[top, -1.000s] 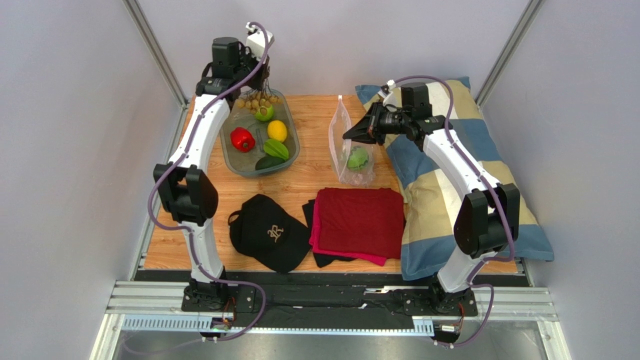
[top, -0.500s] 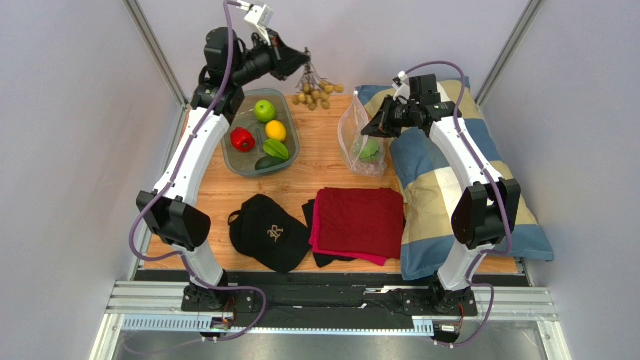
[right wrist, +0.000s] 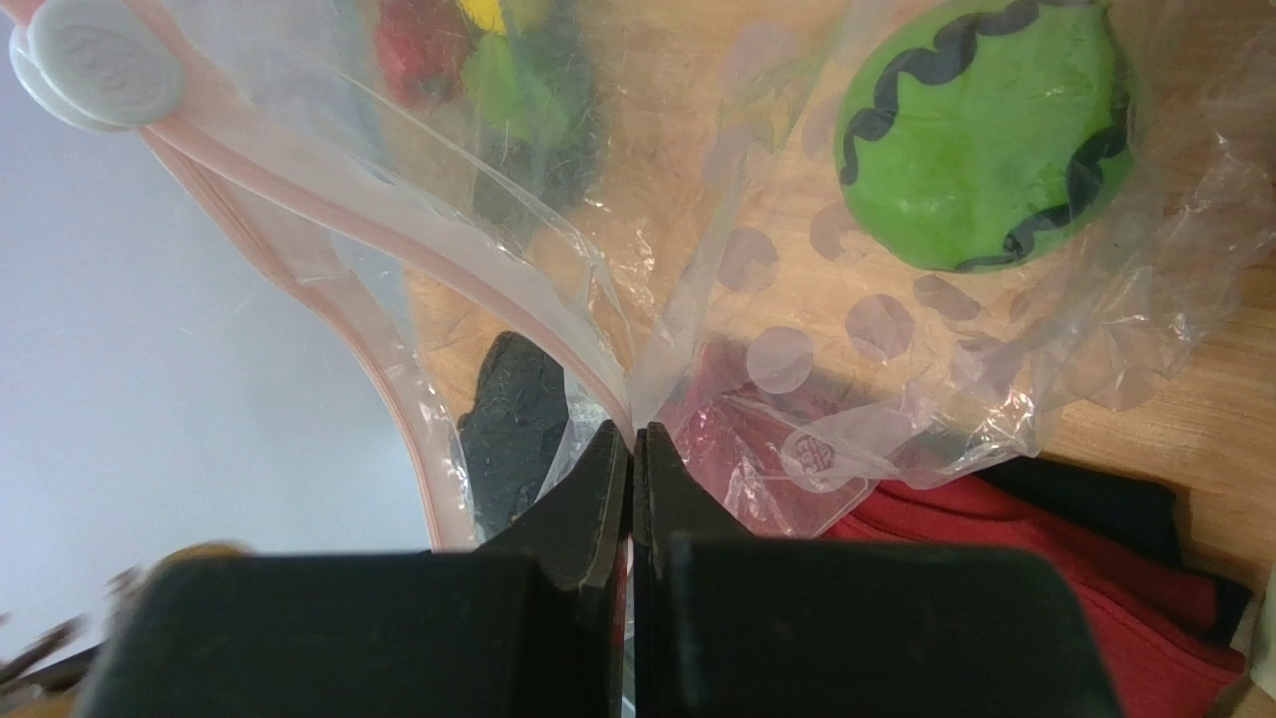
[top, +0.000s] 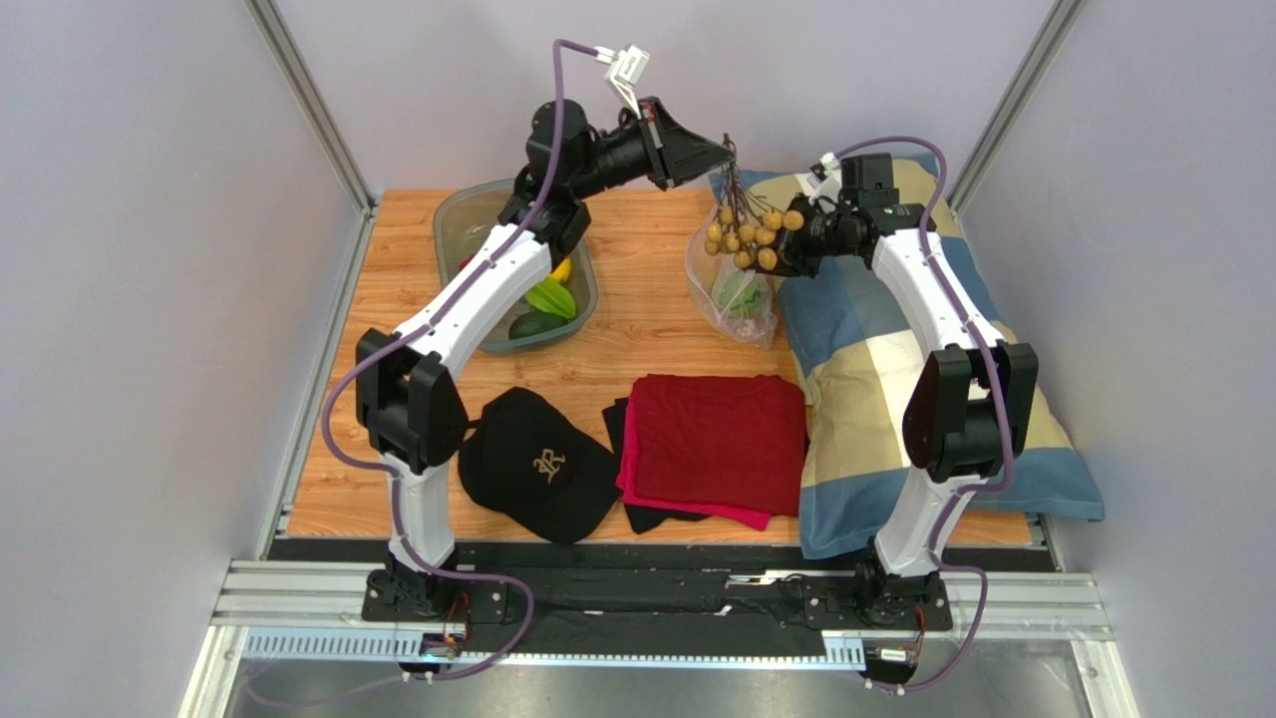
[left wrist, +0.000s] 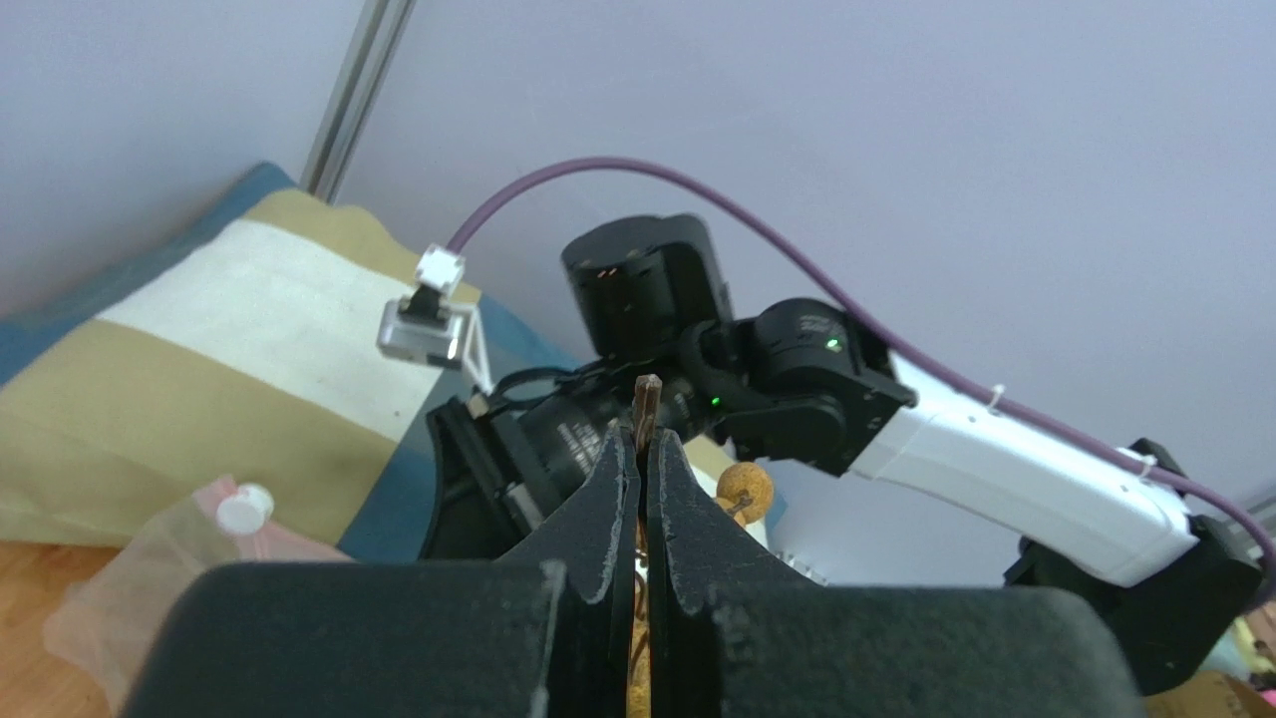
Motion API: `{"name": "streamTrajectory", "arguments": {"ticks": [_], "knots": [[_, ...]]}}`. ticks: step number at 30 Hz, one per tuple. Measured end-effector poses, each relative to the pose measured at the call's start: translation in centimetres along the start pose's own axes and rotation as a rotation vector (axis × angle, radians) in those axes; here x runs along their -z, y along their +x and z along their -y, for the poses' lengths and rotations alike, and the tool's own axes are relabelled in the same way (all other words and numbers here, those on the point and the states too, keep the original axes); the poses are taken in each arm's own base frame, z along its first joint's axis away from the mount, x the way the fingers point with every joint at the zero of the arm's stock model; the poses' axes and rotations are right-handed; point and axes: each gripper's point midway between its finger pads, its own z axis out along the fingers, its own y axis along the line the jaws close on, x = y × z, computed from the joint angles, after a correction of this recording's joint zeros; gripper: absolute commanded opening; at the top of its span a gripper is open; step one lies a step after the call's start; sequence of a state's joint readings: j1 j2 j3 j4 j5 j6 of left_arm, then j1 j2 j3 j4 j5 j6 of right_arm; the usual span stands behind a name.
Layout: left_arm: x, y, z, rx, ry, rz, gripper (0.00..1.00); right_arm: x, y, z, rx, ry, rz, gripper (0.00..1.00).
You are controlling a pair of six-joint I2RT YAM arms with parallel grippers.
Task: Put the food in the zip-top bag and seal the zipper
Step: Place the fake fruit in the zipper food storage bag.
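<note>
The left arm [top: 479, 287] and right arm [top: 917, 299] are built alike: smooth white shells on the long links; bulky black housings at the joints; black base plates [top: 405, 596]; a purple cable [top: 557, 83] trails along each, with a white plug [top: 626, 63] on the left one; the left gripper [left wrist: 644, 434] and right gripper [right wrist: 631, 437] have matte black, tapering fingers [right wrist: 584, 501]; small green lights [left wrist: 828, 343] glow on the right wrist.

- Your tray [top: 465, 217] sits on the bench [top: 644, 307], at the back left.
- The bag [top: 754, 320] stands right of it, beside the pillow [top: 899, 374].
- The grape bunch [top: 749, 232] hangs over the bag.
- The cap [top: 536, 461] and cloths [top: 716, 442] lie in front.
</note>
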State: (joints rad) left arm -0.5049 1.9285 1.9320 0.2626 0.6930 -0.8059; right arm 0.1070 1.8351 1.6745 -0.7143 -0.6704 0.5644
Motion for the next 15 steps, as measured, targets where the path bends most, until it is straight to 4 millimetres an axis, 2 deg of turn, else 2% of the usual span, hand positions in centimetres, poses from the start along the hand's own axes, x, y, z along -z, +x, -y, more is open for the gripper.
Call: {"name": "streamTrajectory", "arguments": {"ticks": [6,10,15], "knots": [[-0.4,3.7,-4.2,0.045,-0.046,-0.034,0.00,0.6,-0.5,0.2,-0.032,-0.020,0.002,0.00],[0.0,5.9,-7.1,0.034,-0.115,-0.062,0.00,1.0,-0.6,0.5,-0.055,-0.029,-0.001,0.00],[0.7,6.7,-10.1,-0.076,-0.227,-0.080,0.00,1.6,-1.2,1.6,-0.087,-0.025,0.010,0.00]]}}
